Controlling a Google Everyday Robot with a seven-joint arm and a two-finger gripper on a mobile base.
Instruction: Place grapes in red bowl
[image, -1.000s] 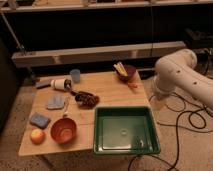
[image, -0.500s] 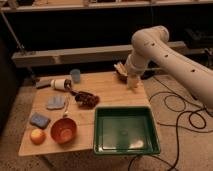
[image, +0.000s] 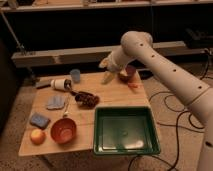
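Note:
The grapes (image: 87, 99), a dark reddish-brown lumpy bunch, lie on the wooden table (image: 117, 95) near its middle. The red bowl (image: 63, 130), orange-red and shallow, sits near the table's front left, below and left of the grapes, with nothing in it. My gripper (image: 106, 71) hangs from the white arm (image: 165, 65) over the back of the table, above and to the right of the grapes, apart from them. It holds nothing that I can see.
A large green tray (image: 125, 130) fills the front right. A dark maroon bowl (image: 128, 73) stands at the back right. A blue cup (image: 75, 75), a white bottle (image: 61, 84), a blue cloth (image: 56, 102), a blue sponge (image: 39, 120) and an orange fruit (image: 37, 136) lie on the left.
The arm has swung from the right side of the table leftward and over its back, bringing the gripper closer to the grapes. The objects on the table have not moved.

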